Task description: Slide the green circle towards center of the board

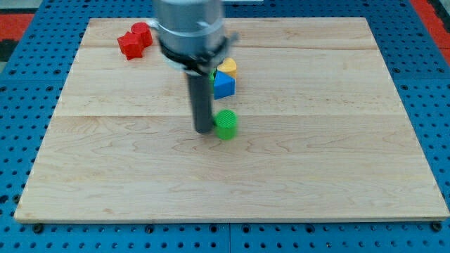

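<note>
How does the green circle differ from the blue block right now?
The green circle is round; the blue block is angular. The green circle stands alone beside my tip, on its right in the view; the blue block sits farther toward the view's top, against a yellow block. Both look similar in size.

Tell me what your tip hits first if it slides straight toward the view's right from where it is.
The green circle: my tip sits right at its left side, apparently touching already, though depth is hard to judge.

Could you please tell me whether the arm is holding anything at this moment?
Nothing is held. My tip only rests beside the small green round block, on its view-left side, seemingly touching it.
</note>
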Motion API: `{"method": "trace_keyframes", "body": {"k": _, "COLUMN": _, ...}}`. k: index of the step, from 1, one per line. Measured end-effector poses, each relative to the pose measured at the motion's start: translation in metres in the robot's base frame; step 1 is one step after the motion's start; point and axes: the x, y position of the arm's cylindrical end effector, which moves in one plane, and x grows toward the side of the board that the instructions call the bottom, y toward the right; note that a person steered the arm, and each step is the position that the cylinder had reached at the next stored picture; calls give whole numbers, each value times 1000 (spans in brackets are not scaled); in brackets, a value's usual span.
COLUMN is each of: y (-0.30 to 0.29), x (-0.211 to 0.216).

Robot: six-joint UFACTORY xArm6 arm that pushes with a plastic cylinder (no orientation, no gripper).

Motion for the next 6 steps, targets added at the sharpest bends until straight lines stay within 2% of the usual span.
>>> {"method": "trace_keyframes", "body": {"k": 1, "y": -5, "x": -2}}
{"method": "trace_keyframes", "body": {"k": 2, "y": -53, "x": 13}}
{"method": "trace_keyframes", "body": {"k": 3, "y": -34, "x": 84}}
{"method": "trace_keyframes", "body": {"k": 4, "y": 12, "x": 65}}
{"method": "trace_keyframes", "body": {"k": 5, "y": 32, "x": 24}}
{"method": "trace_keyframes", "body": {"k": 6, "y": 19, "x": -18}}
